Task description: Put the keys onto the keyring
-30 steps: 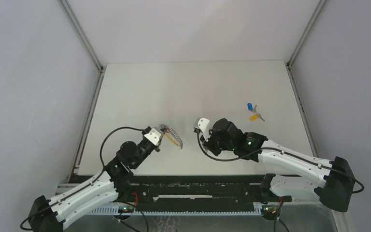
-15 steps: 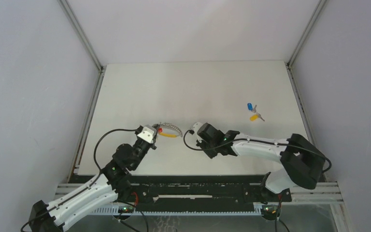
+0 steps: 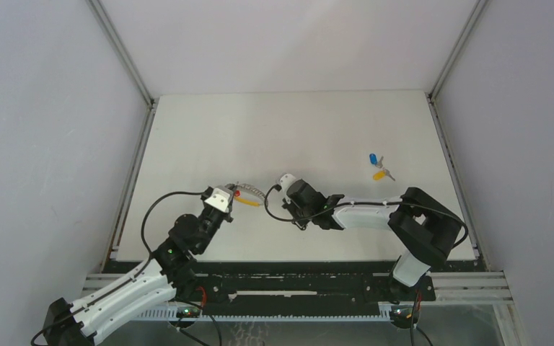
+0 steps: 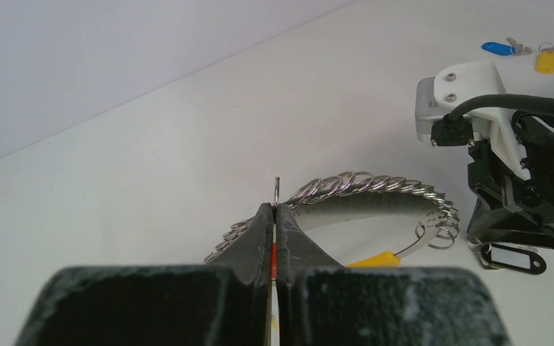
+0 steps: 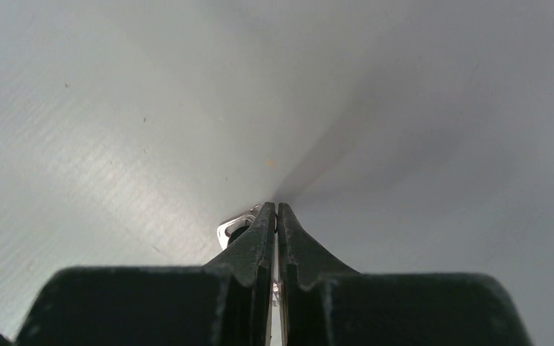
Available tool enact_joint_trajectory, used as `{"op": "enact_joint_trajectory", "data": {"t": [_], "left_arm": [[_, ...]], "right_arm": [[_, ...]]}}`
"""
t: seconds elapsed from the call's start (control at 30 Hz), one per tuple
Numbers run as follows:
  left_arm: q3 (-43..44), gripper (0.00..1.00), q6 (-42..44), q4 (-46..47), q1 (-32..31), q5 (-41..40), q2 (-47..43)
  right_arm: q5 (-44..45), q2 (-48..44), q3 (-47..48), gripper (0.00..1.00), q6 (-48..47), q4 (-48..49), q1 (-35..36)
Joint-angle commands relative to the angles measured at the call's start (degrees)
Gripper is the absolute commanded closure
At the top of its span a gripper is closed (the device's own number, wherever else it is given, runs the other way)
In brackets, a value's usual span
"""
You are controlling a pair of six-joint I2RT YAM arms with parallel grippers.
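Silvery key [image 5: 235, 229] mostly behind R pincer [image 5: 275, 207]

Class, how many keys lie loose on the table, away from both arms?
2: the blue-headed key and the yellow-headed key beside it, both toward the right edge of the table. More may be hidden.

— What carries everything?
— A white, matte worktop [image 3: 296, 122], with metal rails [image 3: 131, 180] along its left and right edges.
— And lying on it?
— Two small keys toward the far right, just beside each other: a blue-headed key [image 3: 373, 158], and a yellow-headed key [image 3: 380, 174] on its near side.
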Motion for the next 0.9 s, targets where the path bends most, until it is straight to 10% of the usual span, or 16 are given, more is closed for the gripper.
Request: {"op": "enact_joint_trajectory", "data": {"t": [0.0,0.87], "left_arm": [[-1.4,1.0,-0.8,4.8,-0.2,-1.4,-0.9],[-2.8,1.0,-1.6,5.8,-0.2,-3.8,-4.1]], "right_arm": [[2.6,0.5,-0.4,1.0,0.1,8.9,-0.1],[12.6,1.6,-6.5,0.99,-4.6,25.8,3.9]]}}
